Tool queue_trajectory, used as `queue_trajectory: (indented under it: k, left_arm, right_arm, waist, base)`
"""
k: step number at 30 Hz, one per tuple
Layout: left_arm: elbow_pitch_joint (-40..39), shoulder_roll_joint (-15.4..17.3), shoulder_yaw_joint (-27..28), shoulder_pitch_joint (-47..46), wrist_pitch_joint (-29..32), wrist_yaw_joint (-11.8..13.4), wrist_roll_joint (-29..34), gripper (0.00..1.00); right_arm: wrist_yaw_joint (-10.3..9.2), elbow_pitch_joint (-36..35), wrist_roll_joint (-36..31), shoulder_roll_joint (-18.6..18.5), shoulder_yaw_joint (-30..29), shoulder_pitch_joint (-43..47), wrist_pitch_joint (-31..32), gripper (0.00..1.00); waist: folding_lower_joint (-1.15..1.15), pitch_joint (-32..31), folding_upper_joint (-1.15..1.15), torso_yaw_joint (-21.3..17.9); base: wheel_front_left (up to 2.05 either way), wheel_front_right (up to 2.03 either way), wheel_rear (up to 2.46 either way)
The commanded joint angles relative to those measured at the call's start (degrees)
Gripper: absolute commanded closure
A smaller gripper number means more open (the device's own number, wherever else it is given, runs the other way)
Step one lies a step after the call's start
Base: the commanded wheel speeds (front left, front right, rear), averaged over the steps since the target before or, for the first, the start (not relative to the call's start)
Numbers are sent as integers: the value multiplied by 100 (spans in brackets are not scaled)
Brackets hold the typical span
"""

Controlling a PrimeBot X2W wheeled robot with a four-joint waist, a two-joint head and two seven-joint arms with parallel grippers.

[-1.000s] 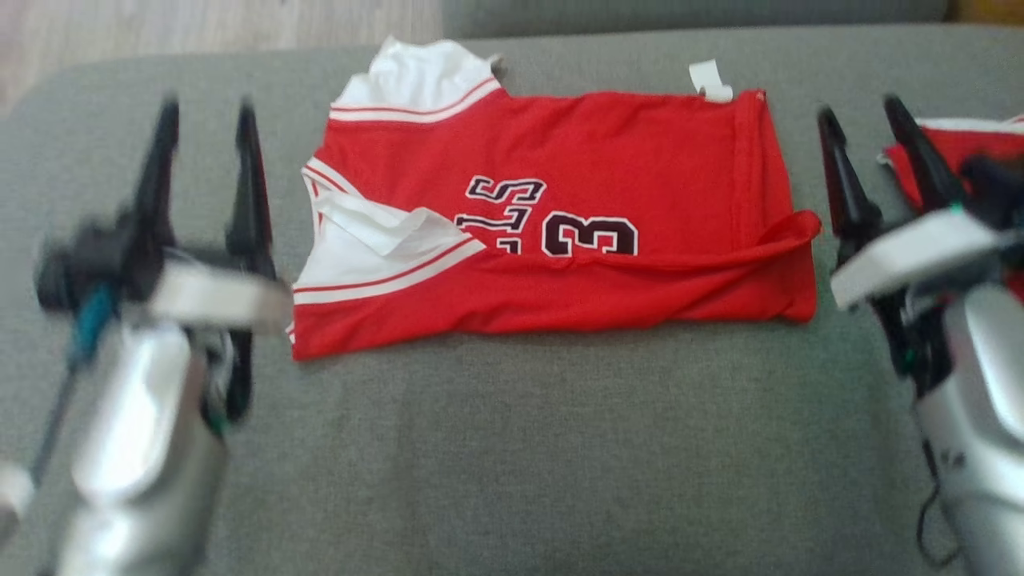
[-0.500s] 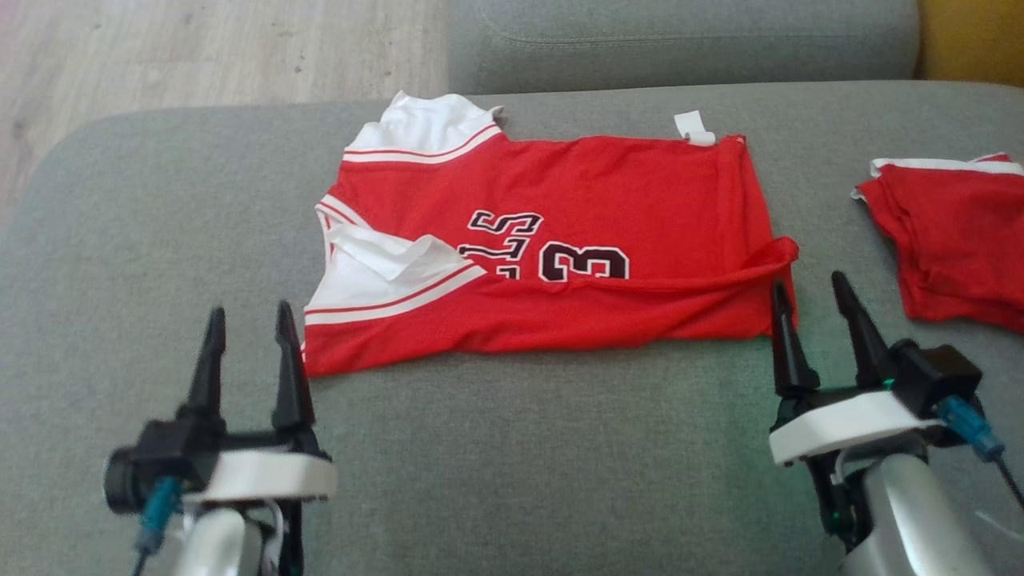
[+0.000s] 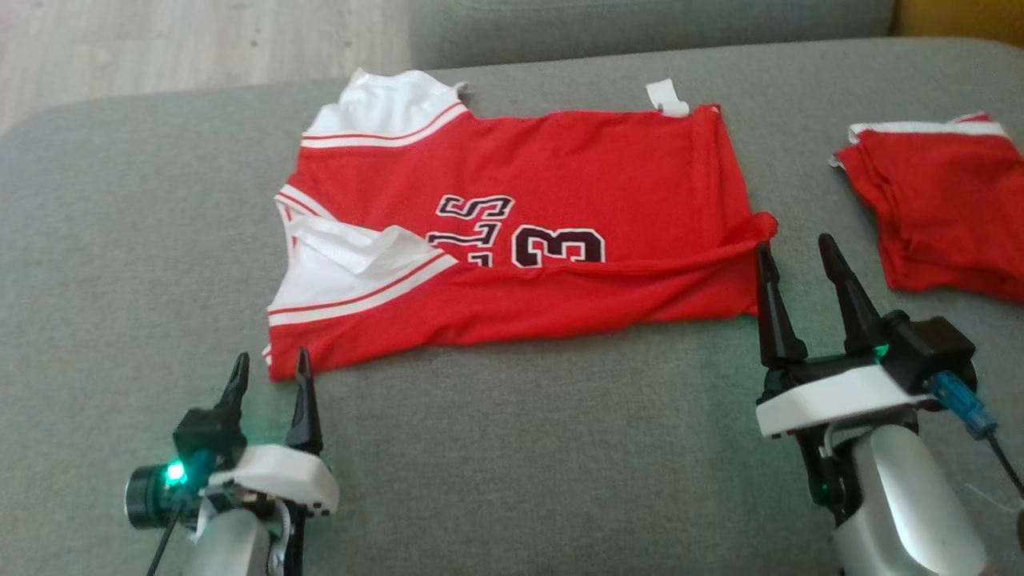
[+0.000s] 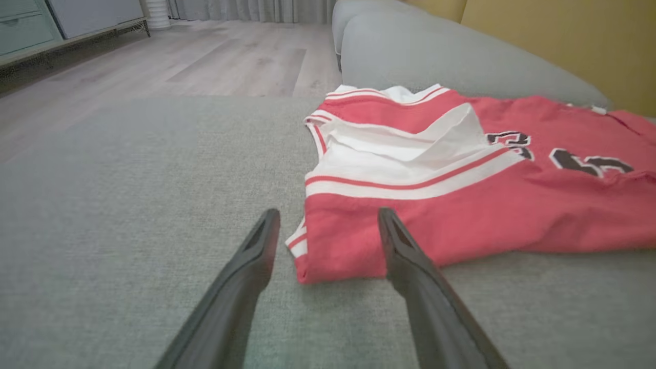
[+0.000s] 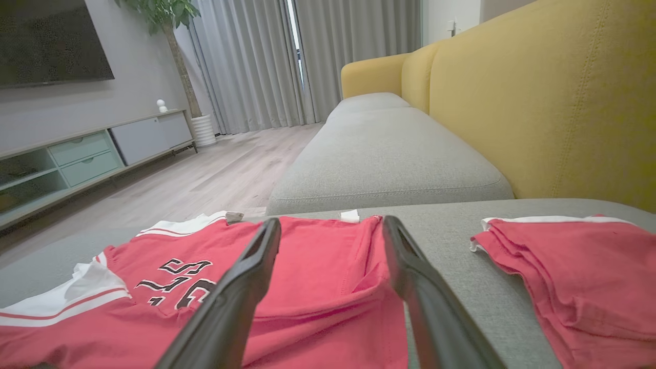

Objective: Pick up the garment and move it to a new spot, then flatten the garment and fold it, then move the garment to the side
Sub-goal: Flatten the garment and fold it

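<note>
Left gripper (image 3: 270, 364) and right gripper (image 3: 794, 244) move to the near corners of the red basketball jersey (image 3: 512, 232)

A second ago the arms were on either side of the jersey, the left one raised; now the left gripper sits low by the near collar-end corner and the right gripper just beside the near hem corner, each released, jaws wide, holding nothing; the jersey lies folded lengthwise mid-way across the grey sofa seat (image 3: 520, 464), a folded red garment (image 3: 936, 216) well apart on the right; this looks like the set-up for gripping the near edge for another fold.
</note>
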Motion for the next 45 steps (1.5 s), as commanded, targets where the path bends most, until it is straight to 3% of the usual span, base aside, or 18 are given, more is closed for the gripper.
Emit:
queue_trajectory:
  k: [1, 4, 11, 12, 13, 14, 20, 25, 30, 41, 42, 43, 45]
  left_arm:
    - [233, 121, 219, -444, 47, 128, 79, 0]
    - [739, 147, 255, -694, 185, 287, 86, 0]
    - [1551, 187, 242, -1025, 533, 315, 26, 0]
    - [1621, 184, 230, -1061, 527, 289, 14, 31]
    - [1669, 177, 212, -1093, 498, 254, 5, 81]
    - [1701, 168, 187, -1119, 449, 207, -1, 100]
    - [1434, 104, 210, -1243, -49, 89, -95, 100]
    - [387, 62, 257, -1153, -138, 26, -11, 100]
    - [-539, 5, 262, -805, -141, -64, 134, 100]
    - [-620, -76, 79, -584, -142, -251, 276, 100]
    - [-599, -78, 81, -583, -142, -253, 284, 100]
    - [-582, -80, 88, -582, -142, -252, 292, 100]
    - [-534, -82, 108, -571, -142, -248, 304, 100]
  right_arm:
    - [-5, -171, -11, 62, 181, -249, -24, 0]
    - [-5, -140, 38, 64, 221, -285, 8, 0]
    - [-5, -93, 81, 48, 232, -318, 2, 0]
    - [-5, -75, 81, 48, 211, -321, 1, 0]
    - [-5, -44, 80, 49, 180, -321, 13, 0]
    - [-5, -3, 67, 50, 154, -321, 38, 0]
    - [-5, 415, -97, 72, -184, -329, 398, 0]
    - [-5, 857, -96, 101, -590, -447, 787, 0]
    - [-5, 1407, 379, 107, -652, -634, 1116, 0]
    - [-5, 2986, 1392, 109, -241, -1349, 1288, 0]
    - [-5, 3083, 1417, 109, -161, -1404, 1274, 30]
    - [-5, 3168, 1401, 109, -99, -1454, 1227, 100]
    - [-5, 3333, 1217, 109, -26, -1543, 1089, 100]
  waist:
    - [0, 129, 0, -102]
    - [0, 241, 0, -178]
    - [0, 357, 0, -276]
    - [0, 361, 0, -280]
    - [0, 360, 0, -279]
    - [0, 353, 0, -272]
    - [0, 249, 0, -114]
    - [0, 205, 0, 111]
    - [0, 189, 0, 307]
    - [0, 212, 0, 436]
    - [0, 209, 0, 436]
    - [0, 205, 0, 434]
    - [0, 181, 0, 426]
  base:
    - [0, 0, 0]
    - [0, 0, 0]
    - [0, 0, 0]
    - [0, 0, 0]
    - [0, 0, 0]
    - [0, 0, 0]
    - [0, 0, 0]
    - [0, 0, 0]
    - [0, 0, 0]
    - [0, 0, 0]
    - [0, 0, 0]
    - [0, 0, 0]
    - [0, 0, 0]
